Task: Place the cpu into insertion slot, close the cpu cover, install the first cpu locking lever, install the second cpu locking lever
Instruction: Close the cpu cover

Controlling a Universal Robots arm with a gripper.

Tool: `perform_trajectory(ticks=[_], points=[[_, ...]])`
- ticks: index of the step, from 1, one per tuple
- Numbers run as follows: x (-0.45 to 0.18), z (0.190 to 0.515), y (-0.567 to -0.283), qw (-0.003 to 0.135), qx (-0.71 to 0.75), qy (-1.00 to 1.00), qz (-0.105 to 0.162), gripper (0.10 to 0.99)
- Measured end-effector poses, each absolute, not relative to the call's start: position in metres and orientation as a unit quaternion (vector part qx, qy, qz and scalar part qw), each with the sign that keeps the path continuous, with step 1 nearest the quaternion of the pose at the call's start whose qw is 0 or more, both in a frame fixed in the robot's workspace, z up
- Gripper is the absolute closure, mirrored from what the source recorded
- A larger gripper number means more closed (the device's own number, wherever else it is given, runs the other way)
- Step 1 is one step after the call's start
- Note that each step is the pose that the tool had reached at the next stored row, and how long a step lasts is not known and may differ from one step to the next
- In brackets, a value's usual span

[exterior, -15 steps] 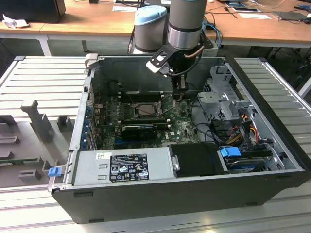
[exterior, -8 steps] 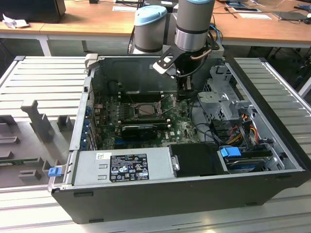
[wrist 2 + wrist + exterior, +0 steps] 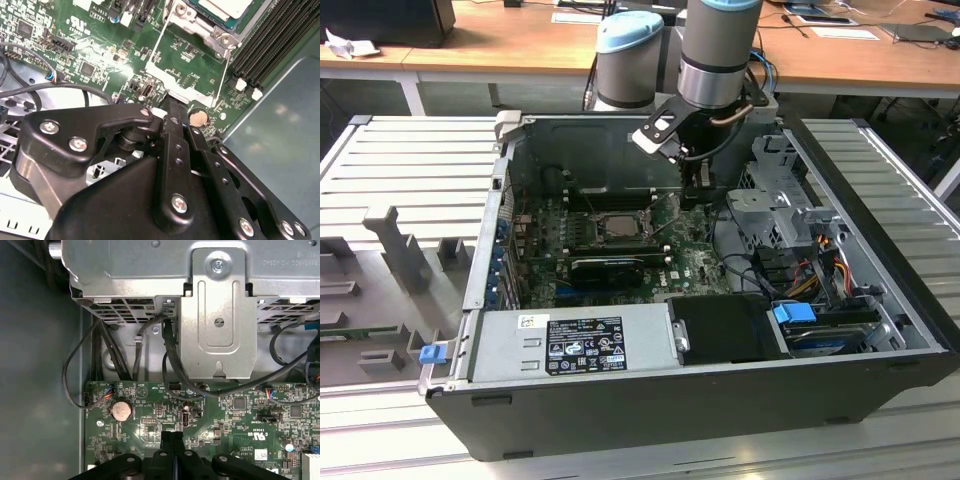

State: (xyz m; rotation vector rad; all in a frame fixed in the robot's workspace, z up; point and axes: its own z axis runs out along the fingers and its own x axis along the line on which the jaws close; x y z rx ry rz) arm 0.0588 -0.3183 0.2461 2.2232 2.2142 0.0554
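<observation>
Exterior view puts my end effector at two o'clock of the insertion slot, fingers pinched narrow and holding nothing. The cpu sits inside, the cpu cover still open. I'd push the cpu cover slowly and squarely.

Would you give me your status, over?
Gripper shut, low over the board. Cpu in insertion slot, cpu cover looks open. Cables nearby.
</observation>
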Motion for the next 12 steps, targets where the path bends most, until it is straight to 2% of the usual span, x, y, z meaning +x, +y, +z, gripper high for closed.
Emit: perform_trajectory(ticks=[12], points=[[0.043, 0.246, -0.318, 0.002, 0.708, 0.706, 0.018, 0.980]])
